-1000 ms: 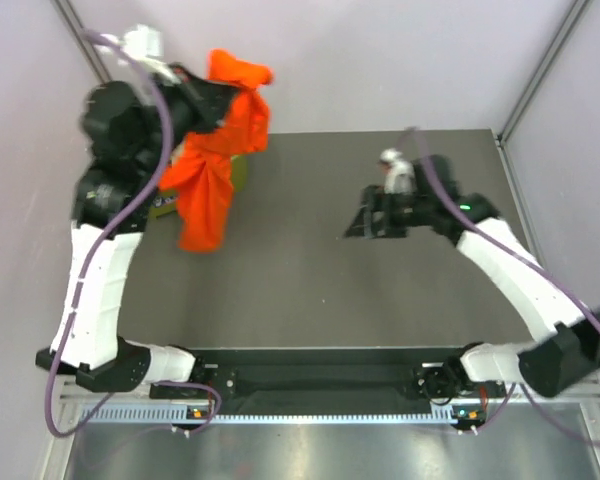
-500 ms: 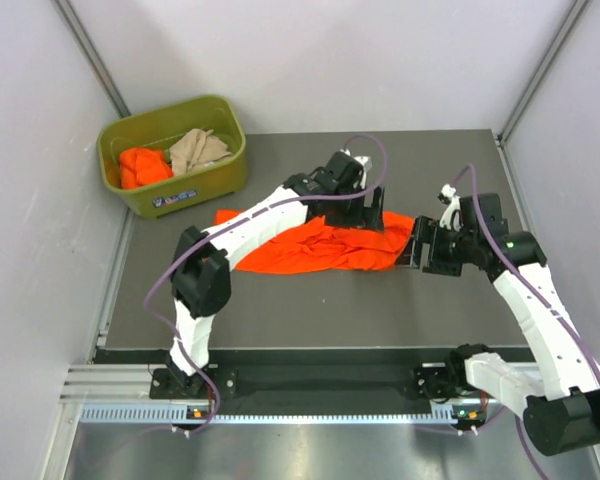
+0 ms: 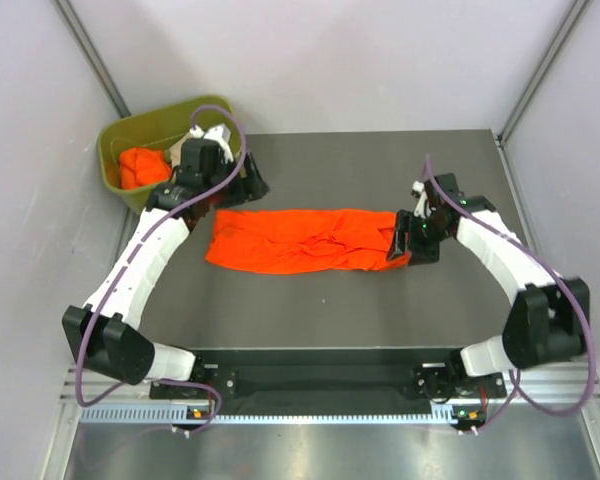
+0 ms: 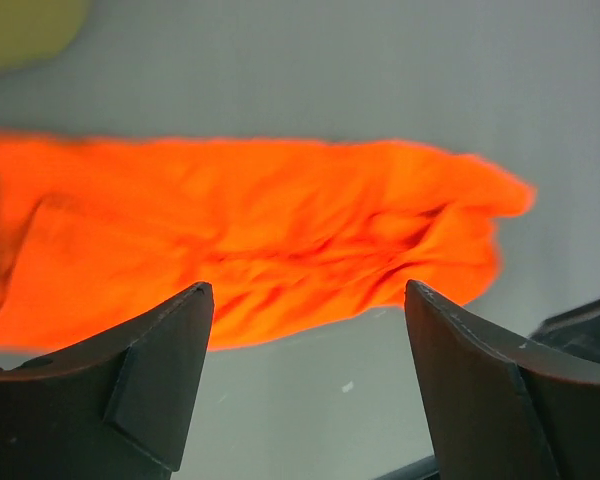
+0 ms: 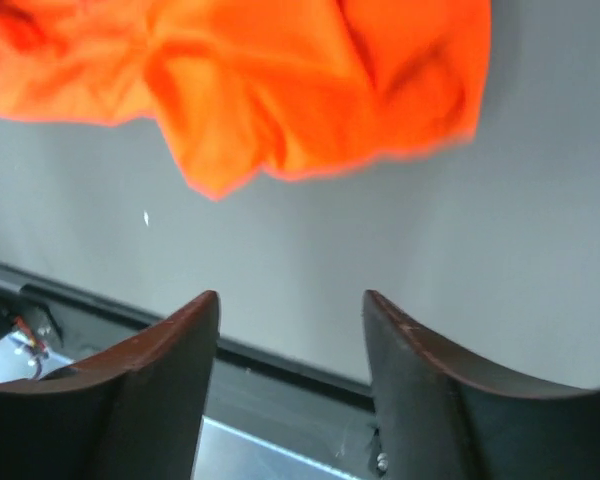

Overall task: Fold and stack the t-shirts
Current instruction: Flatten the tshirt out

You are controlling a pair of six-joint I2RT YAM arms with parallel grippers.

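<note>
One orange t-shirt lies spread out long on the table, right between your two pincers. Your left pincer is wide open near its far left corner, and your right pincer is open too, holding nothing, just beside its right end. Behind your left pincer, the green bin holds a second orange t-shirt and a tan t-shirt.

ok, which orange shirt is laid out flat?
The orange t-shirt stretched out lengthwise on the table. The other orange one is bunched up inside the green bin at the far left corner.
</note>
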